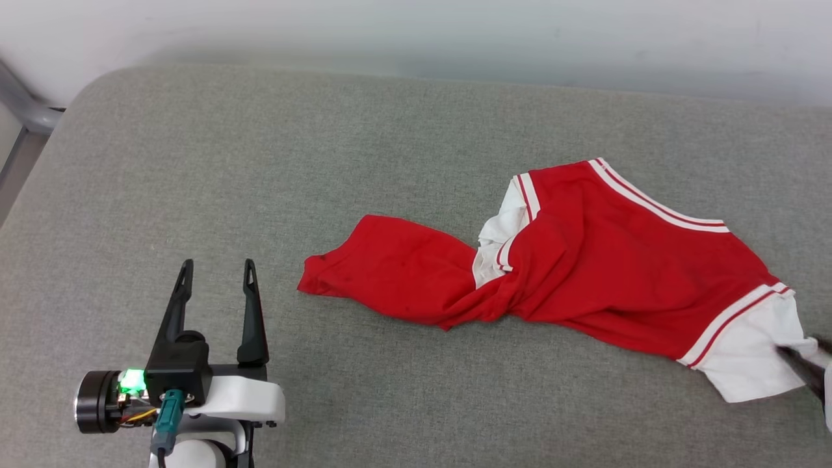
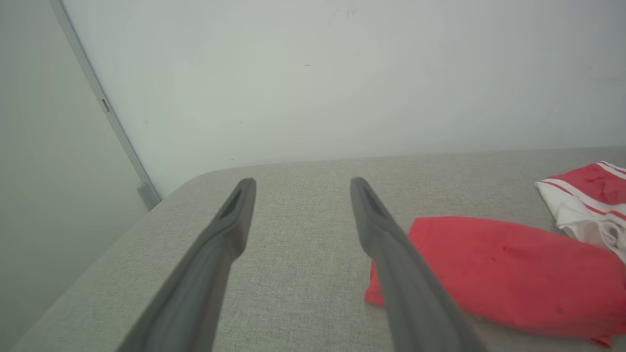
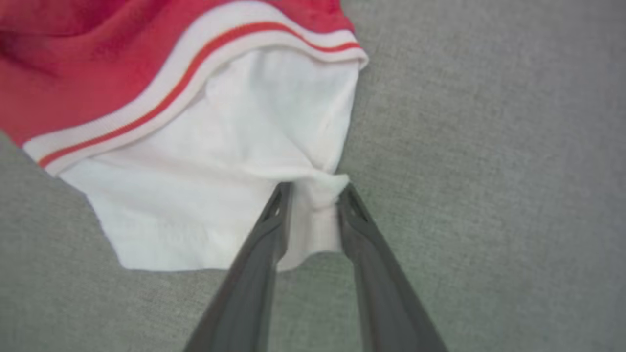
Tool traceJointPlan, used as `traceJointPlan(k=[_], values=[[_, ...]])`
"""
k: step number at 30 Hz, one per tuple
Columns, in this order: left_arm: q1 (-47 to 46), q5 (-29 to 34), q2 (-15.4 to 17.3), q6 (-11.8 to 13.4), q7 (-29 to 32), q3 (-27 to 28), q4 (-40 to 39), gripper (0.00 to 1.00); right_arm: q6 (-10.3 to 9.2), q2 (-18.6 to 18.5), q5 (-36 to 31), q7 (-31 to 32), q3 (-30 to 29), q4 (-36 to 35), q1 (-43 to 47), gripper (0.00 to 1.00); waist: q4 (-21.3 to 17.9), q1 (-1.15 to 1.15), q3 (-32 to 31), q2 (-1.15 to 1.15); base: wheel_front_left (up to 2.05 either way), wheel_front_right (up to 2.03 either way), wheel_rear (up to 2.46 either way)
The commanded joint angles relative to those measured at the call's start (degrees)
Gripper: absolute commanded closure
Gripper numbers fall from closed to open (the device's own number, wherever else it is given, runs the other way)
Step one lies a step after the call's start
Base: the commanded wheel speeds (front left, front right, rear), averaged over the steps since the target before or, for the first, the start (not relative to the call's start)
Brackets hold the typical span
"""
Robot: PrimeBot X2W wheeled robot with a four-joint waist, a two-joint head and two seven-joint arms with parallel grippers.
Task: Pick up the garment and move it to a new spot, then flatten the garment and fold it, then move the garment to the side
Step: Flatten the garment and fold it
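Garment (image 1: pixel 585 260) lies twisted on the right half of the grey cushion (image 1: pixel 260 162). Left gripper (image 1: pixel 218 265) hovers over the cushion's near left, jaws wide and empty. Right gripper (image 3: pixel 316 190) is at the cushion's near right, jaws narrowly parted around a pinch of white sleeve (image 3: pixel 220 195); cannot tell if it grips. To flatten well: undo the middle twist first, then draw opposite corners outward.

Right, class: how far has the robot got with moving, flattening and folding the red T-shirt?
Done: nothing certain; the T-shirt lies twisted and bunched on the grey cushion. In hand: the right arm's jaws stand parted around its white sleeve; the left arm's jaws hang open, clear of it. Left: flattening, folding, moving aside.
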Motion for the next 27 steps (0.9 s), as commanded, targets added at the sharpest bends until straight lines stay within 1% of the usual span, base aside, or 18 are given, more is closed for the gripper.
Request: traceJointPlan(k=[1, 5, 7, 9, 10, 12, 15, 17, 19, 21, 23, 27], values=[[0.7, 0.3, 0.3, -0.4, -0.1, 0.3, 0.0, 0.0, -0.04, 0.9, -2.2, -3.2, -2.2, -1.0, -0.2, 0.0, -0.4, 0.0, -0.6, 0.0, 0.0, 0.0, 0.0], [0.8, 0.0, 0.7, -1.0, -0.1, 0.9, -0.5, 0.0, -0.04, 4.6, -8.9, -11.7, -9.7, -3.6, -0.3, 0.0, -1.1, 0.0, -1.5, 0.0, 0.0, 0.0, 0.0], [0.4, 0.0, 1.1, -1.5, -0.1, 1.1, -0.7, 0.0, -0.04, 6.8, -12.8, -14.7, -13.6, -6.0, 0.9, 0.0, -1.6, 0.0, -1.8, 0.0, 0.0, 0.0, 0.0], [-0.7, -0.2, 1.4, -2.3, -0.1, 1.1, -0.9, 0.0, -0.05, 10.0, -16.9, -17.2, -17.8, -8.8, 2.4, 0.0, -1.9, 0.0, -1.9, 0.0, 0.0, 0.0, 0.0], [-0.7, -0.2, 1.4, -2.3, -0.1, 1.1, -0.9, 0.0, -0.05, 10.0, -16.9, -17.2, -17.8, -8.8, 2.4, 0.0, -1.9, 0.0, -1.9, 0.0, 0.0, 0.0, 0.0], [-2.1, -0.2, 2.1, -3.3, -0.1, 1.0, -1.2, 0.0, -0.05, 13.7, -20.8, -18.7, -22.0, -12.6, 3.8, 0.0, -2.3, 0.0, -1.8, 0.0, 0.0, 0.0, 0.0], [-5.0, -0.2, 3.2, -5.2, -0.1, 0.6, -1.2, 0.0, -0.05, 19.4, -26.2, -19.5, -26.9, -19.1, 6.2, 0.0, -2.9, 0.0, -1.2, 0.0, 0.0, 0.0, 0.0], [-7.9, -0.8, 4.1, -7.1, -0.1, 0.3, -0.5, 0.0, -0.04, 23.3, -29.2, -19.0, -28.7, -23.5, 8.2, 0.0, -3.4, 0.0, -0.7, 0.0, 0.0, 0.0, 0.0], [-11.3, -1.3, 5.1, -9.3, 0.2, -0.4, 0.3, 0.0, -0.05, 26.3, -31.9, -18.2, -29.5, -27.5, 9.5, 0.0, -4.1, 0.0, -0.2, 0.0, 0.0, 0.0, 0.0], [-15.2, -0.9, 6.9, -11.6, 2.1, -1.4, 1.5, 0.0, -0.05, 28.5, -34.1, -18.0, -29.7, -31.0, 10.2, 0.0, -4.9, 0.0, 0.5, 0.0, 0.0, 0.0, 0.0], [-19.3, -1.4, 7.7, -13.6, 4.6, -2.4, 2.4, 0.0, -0.04, 30.9, -35.8, -17.8, -29.5, -33.9, 11.2, 0.0, -5.7, 0.0, 1.2, 0.0, 0.0, 0.0, 0.0], [-26.9, -3.0, 9.3, -16.1, 10.5, -4.9, 3.4, 0.0, -0.05, 32.9, -37.7, -17.8, -28.9, -37.5, 11.1, 0.0, -7.6, 0.0, 2.8, 0.0, 0.0, 0.0, 0.0]])
